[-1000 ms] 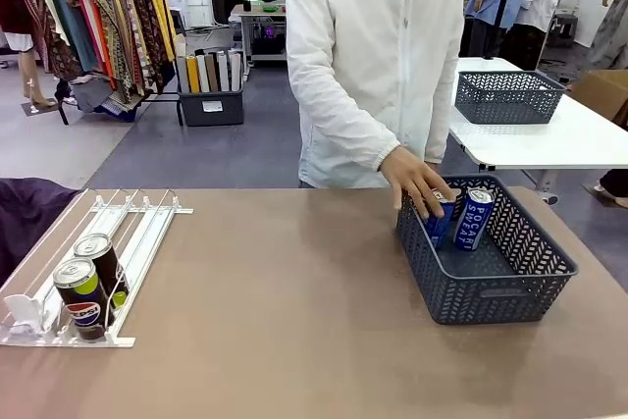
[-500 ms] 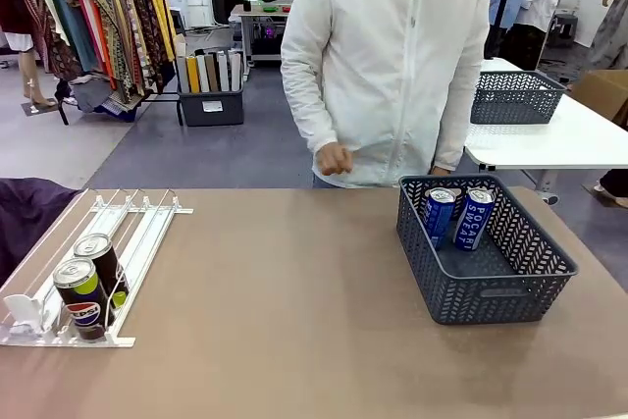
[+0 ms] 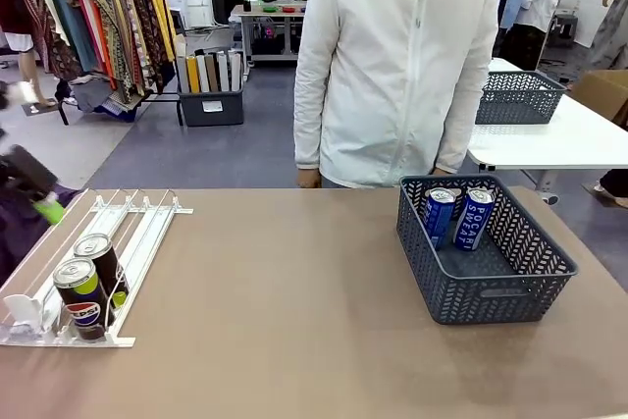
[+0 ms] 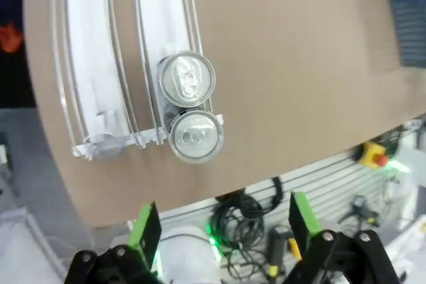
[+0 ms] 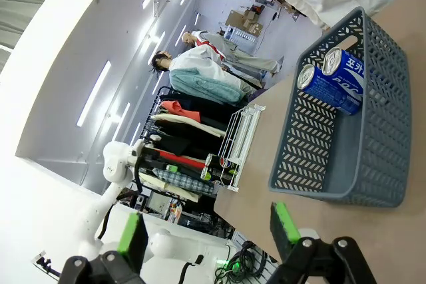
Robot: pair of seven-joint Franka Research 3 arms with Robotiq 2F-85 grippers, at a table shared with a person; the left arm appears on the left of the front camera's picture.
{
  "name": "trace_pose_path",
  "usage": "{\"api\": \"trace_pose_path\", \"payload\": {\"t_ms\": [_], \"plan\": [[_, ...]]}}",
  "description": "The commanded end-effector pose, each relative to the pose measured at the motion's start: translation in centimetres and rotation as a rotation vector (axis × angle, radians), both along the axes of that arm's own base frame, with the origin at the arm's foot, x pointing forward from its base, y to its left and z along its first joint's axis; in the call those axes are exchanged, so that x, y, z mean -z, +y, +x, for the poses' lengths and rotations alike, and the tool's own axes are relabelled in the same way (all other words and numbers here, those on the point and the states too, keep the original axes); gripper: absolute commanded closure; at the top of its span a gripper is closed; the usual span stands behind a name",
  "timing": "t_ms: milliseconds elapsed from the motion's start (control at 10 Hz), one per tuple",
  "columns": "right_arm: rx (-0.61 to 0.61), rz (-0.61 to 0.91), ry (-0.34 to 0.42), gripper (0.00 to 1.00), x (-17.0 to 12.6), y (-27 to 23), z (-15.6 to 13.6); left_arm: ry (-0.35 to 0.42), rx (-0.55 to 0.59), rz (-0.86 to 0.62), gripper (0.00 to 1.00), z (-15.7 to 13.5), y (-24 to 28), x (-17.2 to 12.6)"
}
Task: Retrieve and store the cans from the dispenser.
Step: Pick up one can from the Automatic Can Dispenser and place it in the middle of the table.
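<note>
pepsi in the rack, pocari in the basket

two black pepsi cans (image 3: 88,287), silver-topped with yellow-green bands, stand in line at the stop end of the white dispenser (image 3: 147,221). two blue pocari cans (image 3: 461,215) lean in the grey basket (image 3: 491,293). left gripper (image 4: 223,231) and right gripper (image 5: 206,231) are spread wide, empty.

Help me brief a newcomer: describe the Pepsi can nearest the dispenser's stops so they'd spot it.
At the brown table's near left corner lies the white railed dispenser. Two black Pepsi cans stand in one lane: the front can is at the stop end, closest to the robot's edge, with the other can behind it.
</note>
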State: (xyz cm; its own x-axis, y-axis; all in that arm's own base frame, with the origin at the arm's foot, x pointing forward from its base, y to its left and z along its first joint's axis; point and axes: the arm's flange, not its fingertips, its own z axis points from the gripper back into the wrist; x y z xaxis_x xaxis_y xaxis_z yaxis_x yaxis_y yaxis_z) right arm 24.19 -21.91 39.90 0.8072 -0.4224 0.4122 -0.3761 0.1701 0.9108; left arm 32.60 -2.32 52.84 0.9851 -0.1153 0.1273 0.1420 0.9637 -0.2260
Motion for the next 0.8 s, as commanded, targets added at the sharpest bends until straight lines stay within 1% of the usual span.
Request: {"api": "trace_pose_path", "payload": {"t_ms": [0,100,200,500,600,700], "plan": [[-0.01,0.001,0.002,0.0,-0.4,0.0,-0.1,0.079,0.019,0.045,0.0,2.4,-0.2,2.2],[-0.01,0.001,0.002,0.0,-0.4,0.0,-0.1,0.067,-0.059,0.081,0.0,3.4,-0.9,3.5],[-0.01,0.001,0.002,0.0,-0.4,0.0,-0.1,0.045,0.021,0.036,0.0,1.2,-1.1,1.8],[-0.01,0.001,0.002,0.0,-0.4,0.0,-0.1,0.045,0.021,0.036,0.0,1.2,-1.1,1.8],[-0.01,0.001,0.002,0.0,-0.4,0.0,-0.1,0.052,0.022,0.03,0.0,2.0,-1.5,2.5],[-0.01,0.001,0.002,0.0,-0.4,0.0,-0.1,0.059,-0.017,0.096,0.0,2.5,-2.1,3.6]]}}
